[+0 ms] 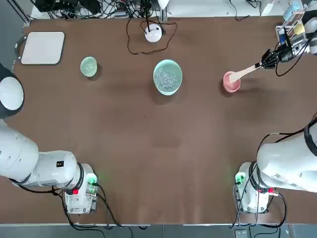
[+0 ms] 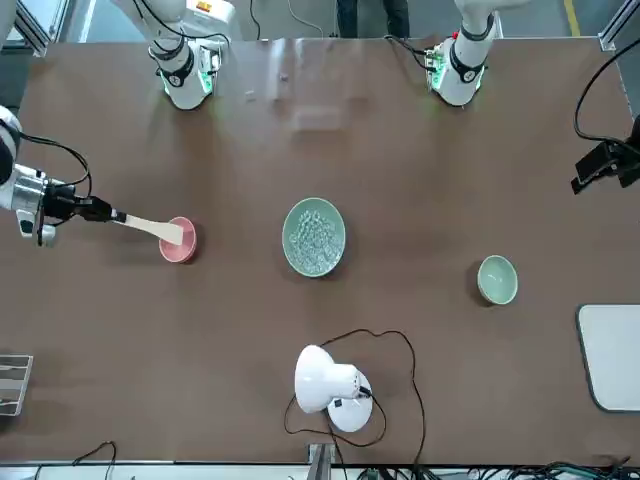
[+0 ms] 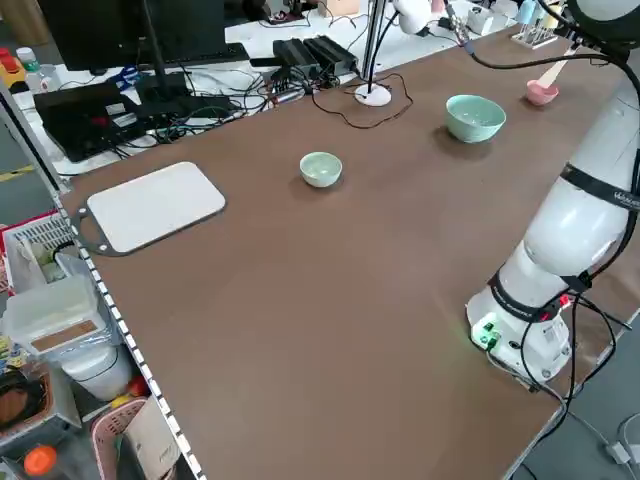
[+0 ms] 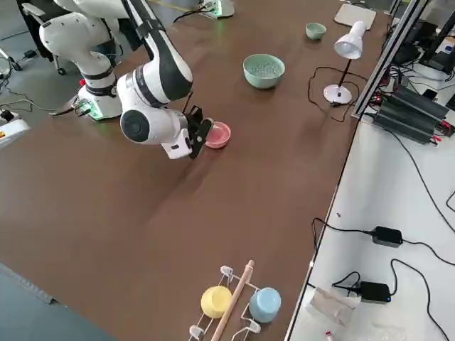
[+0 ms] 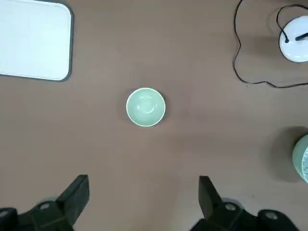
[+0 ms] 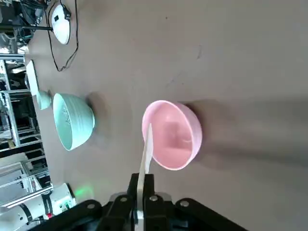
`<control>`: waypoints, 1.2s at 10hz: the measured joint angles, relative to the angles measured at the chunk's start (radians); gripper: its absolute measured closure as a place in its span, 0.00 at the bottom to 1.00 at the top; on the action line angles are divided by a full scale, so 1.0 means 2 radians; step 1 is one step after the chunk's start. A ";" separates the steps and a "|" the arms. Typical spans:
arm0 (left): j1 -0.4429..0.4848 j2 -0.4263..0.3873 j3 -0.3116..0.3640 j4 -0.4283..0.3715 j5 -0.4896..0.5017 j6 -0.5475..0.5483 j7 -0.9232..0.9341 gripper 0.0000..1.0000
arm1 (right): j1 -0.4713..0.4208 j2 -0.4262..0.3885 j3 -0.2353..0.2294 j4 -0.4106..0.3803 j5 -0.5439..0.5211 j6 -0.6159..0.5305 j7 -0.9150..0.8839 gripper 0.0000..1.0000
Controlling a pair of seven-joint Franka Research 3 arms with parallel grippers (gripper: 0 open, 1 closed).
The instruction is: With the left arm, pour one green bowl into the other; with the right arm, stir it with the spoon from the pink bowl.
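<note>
The small green bowl (image 1: 88, 66) stands at the back left, with nothing seen in it. High above it my left gripper (image 5: 143, 184) hangs open, the bowl (image 5: 145, 107) showing between its fingers (image 5: 79, 187). The large green bowl (image 1: 167, 77) with whitish-grey bits sits mid-table. To its right stands the pink bowl (image 1: 231, 82). My right gripper (image 1: 270, 58) is shut on the handle of the wooden spoon (image 1: 246, 73), whose paddle end reaches over the pink bowl (image 6: 175, 139). In the right wrist view the spoon (image 6: 146, 151) runs from the gripper (image 6: 143, 185) to the bowl's rim.
A white board (image 1: 43, 48) lies at the back left corner. A white desk lamp (image 1: 154, 32) with a looping black cable stands behind the large bowl. A rack with a yellow and a blue cup (image 4: 234, 302) sits near the table's right edge.
</note>
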State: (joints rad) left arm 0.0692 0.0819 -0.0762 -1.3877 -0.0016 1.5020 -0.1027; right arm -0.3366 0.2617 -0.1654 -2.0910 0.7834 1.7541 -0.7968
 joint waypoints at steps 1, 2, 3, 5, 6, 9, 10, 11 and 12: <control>0.000 0.000 0.000 0.000 0.000 0.000 0.000 0.00 | -0.002 0.007 0.000 0.000 0.002 0.000 -0.008 0.95; 0.000 0.000 0.000 0.000 0.000 0.000 0.000 0.00 | -0.002 0.010 0.001 0.000 0.008 0.000 -0.009 0.95; 0.000 0.000 0.000 0.000 0.000 0.000 0.000 0.00 | -0.002 0.010 0.002 0.000 0.013 -0.002 -0.009 0.95; 0.000 0.000 0.000 0.000 0.000 0.000 0.000 0.00 | -0.002 0.010 0.003 0.000 0.015 -0.006 -0.014 0.95; 0.000 0.000 0.000 0.000 0.000 0.000 0.000 0.00 | -0.002 0.012 0.003 0.000 0.016 -0.007 -0.018 0.95; 0.000 0.000 0.000 0.000 0.000 0.000 0.000 0.00 | -0.002 0.031 0.003 0.000 0.036 -0.006 -0.044 0.95; 0.000 0.000 0.000 0.000 0.000 0.000 0.000 0.00 | -0.003 0.037 0.003 0.000 0.039 -0.005 -0.051 0.95; 0.000 0.000 0.000 0.000 0.000 0.000 0.000 0.00 | -0.003 0.040 0.003 0.000 0.039 -0.005 -0.054 0.95; 0.000 0.000 0.000 0.000 0.000 0.000 0.000 0.00 | -0.003 0.041 0.003 0.001 0.040 -0.005 -0.056 0.95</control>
State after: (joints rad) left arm 0.0696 0.0819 -0.0758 -1.3879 -0.0016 1.5020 -0.1017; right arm -0.3426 0.3431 -0.1595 -2.0898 0.8626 1.7432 -0.9086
